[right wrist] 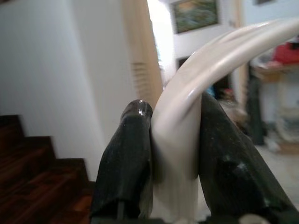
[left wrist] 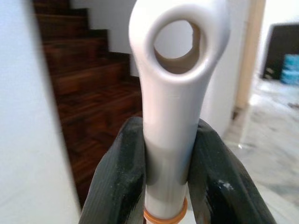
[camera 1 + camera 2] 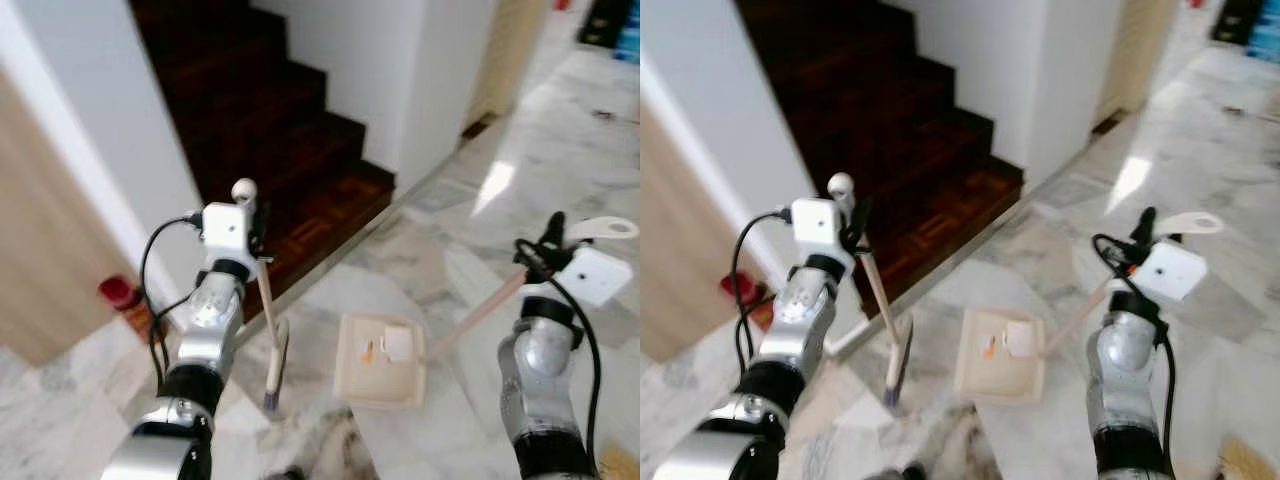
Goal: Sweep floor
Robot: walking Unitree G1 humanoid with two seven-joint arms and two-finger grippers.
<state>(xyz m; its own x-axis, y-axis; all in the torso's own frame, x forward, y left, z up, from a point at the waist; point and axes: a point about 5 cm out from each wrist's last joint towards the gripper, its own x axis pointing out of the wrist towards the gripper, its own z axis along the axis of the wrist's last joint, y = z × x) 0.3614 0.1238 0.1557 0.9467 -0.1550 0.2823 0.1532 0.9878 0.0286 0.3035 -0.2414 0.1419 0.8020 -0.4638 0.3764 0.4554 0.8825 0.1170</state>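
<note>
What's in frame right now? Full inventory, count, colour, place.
broom: 1, pale handle with white looped end, dark bristles on the floor left of the dustpan
dustpan: 1, cream, on the marble floor between the arms, long handle running up to the right
scraps: a white piece and a small orange bit, inside the dustpan
stairs: 1 flight, dark wood, ahead on the left
red object: 1, on the floor by the wooden panel, far left
marble floor: grey-white
left gripper: black fingers shut on the broom handle
right gripper: black fingers shut on the dustpan handle
</note>
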